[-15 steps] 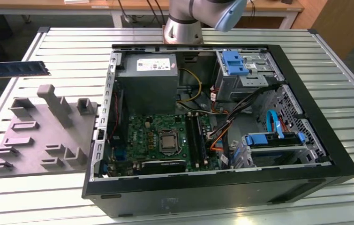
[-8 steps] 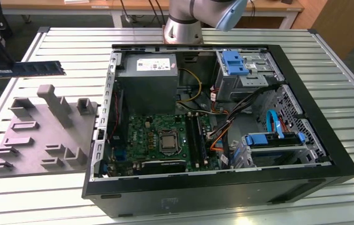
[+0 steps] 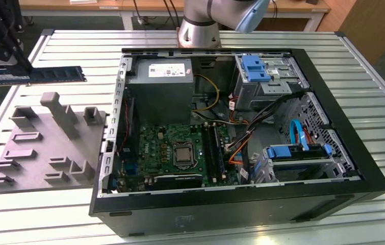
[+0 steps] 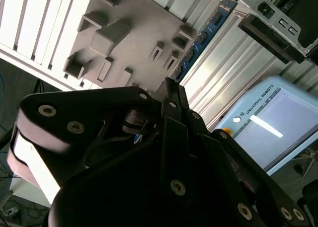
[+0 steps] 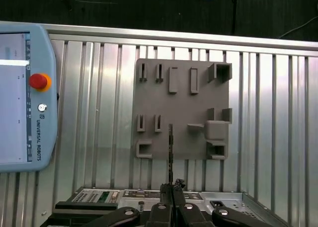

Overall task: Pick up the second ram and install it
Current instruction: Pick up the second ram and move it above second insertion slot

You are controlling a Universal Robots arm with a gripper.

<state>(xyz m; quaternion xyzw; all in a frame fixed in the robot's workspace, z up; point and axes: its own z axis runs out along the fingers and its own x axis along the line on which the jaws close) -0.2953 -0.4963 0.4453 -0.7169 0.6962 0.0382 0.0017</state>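
Exterior view: gripper (image 3: 15, 69) is cut off by the pic's left edge & overlaps part of the memory stick (image 3: 53, 75), so the grip itself can't be made out; arm (image 3: 202, 23) is cropped at the top. First wrist view: memory stick is edge-on, chips & label hidden, and the control tablet (image 5: 25, 98) runs off frame. Second wrist view: gripper body blocks the memory stick's held end.

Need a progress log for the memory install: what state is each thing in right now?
second ram: gripped, outside the case, not installed.
gripper: shut on the second ram.
computer case: lying on its side, open.
grey fixture: holders empty.
teach pendant: screen lit.
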